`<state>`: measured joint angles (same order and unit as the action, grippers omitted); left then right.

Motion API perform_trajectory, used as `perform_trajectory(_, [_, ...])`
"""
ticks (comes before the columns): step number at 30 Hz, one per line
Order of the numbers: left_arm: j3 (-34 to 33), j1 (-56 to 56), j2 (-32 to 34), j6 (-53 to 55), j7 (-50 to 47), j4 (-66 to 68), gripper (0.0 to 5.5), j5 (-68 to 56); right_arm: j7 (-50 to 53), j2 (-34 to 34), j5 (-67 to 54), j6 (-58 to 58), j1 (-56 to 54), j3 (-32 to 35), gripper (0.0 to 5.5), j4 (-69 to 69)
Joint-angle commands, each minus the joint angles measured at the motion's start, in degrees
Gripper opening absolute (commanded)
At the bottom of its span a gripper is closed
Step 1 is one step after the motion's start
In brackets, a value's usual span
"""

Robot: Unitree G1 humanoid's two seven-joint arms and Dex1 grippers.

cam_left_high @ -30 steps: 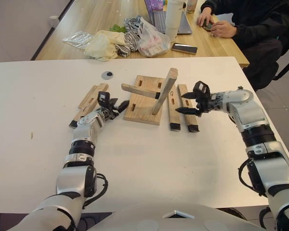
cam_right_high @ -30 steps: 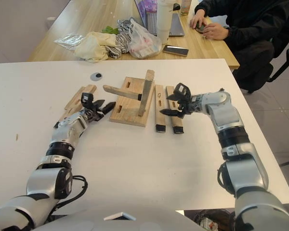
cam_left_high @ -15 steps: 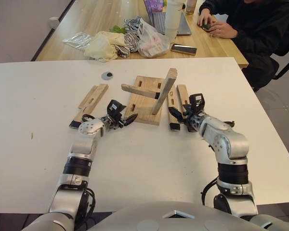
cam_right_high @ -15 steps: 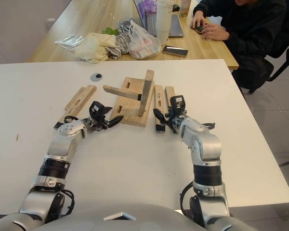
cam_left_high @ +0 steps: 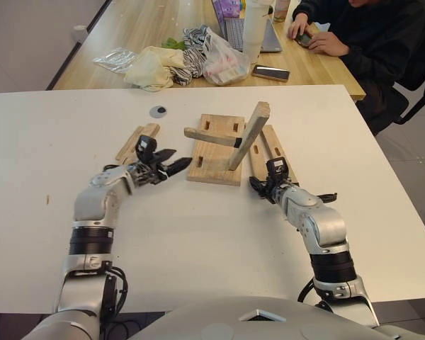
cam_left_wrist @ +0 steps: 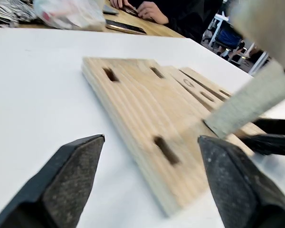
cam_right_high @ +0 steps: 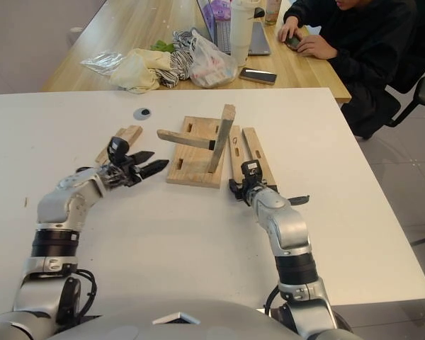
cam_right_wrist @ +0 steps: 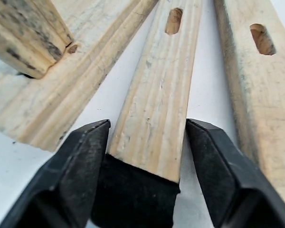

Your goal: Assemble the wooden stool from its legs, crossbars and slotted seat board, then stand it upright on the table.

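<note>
Straddling the black-capped end of a leg lying flat on the counter, your right gripper stood open and empty; the leg's length ran straight away from it.

Bright, even light falls from overhead on the white table, whose surface looks nearly blown out in the left wrist view. The flat slotted wooden seat board and the tilted pale wooden leg standing in it throw only short, soft grey shadows close beneath them, and the same leg looms blurred near the left wrist camera.
</note>
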<state>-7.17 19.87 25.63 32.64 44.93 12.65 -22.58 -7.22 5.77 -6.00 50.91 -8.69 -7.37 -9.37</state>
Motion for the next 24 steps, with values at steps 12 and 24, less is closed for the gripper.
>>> perform_trajectory(12, [-9.44, 19.72, -2.58, -4.96, -1.73, 5.94, 3.60, -10.24, -11.97, 8.20, -7.43, -14.86, -15.12, 13.55, 2.08, 3.70])
perform_trajectory(24, [-8.53, 30.00, -10.88, 3.39, 9.92, 11.97, 3.60, -22.97, -38.54, 14.77, -35.08, -9.62, -29.94, 23.08, 2.07, 11.10])
